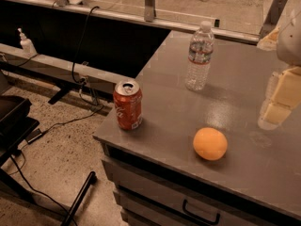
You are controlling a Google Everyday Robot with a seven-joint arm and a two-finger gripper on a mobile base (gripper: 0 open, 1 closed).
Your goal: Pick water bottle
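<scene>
Grey table [169, 126], matte top with drawers under its front edge. The water bottle [199, 55] stands upright toward the far side, clear and ribbed, with a white cap and a red-and-white label band. Nothing touches it. A red soda can [128, 104] stands upright near the left edge, well apart from the bottle. An orange [210, 143] lies nearer the front, between the can and the arm. A small white pump bottle [26, 42] sits off on a ledge at far left, not on the table.

The end effector [275, 111] hangs at the right edge of the view, above the table, to the right of the bottle and nearer the front, well apart from it. It is wide open.

Step, as I judge it: approach, with the grasp not yet begun. The next move calls for a reach left and toward the far side. It should come in at mid-body height, below the label band and clear of the orange. It must arrive wide enough to straddle the bottle, then close gently, since thin plastic gives and an upright bottle tips if nudged.
</scene>
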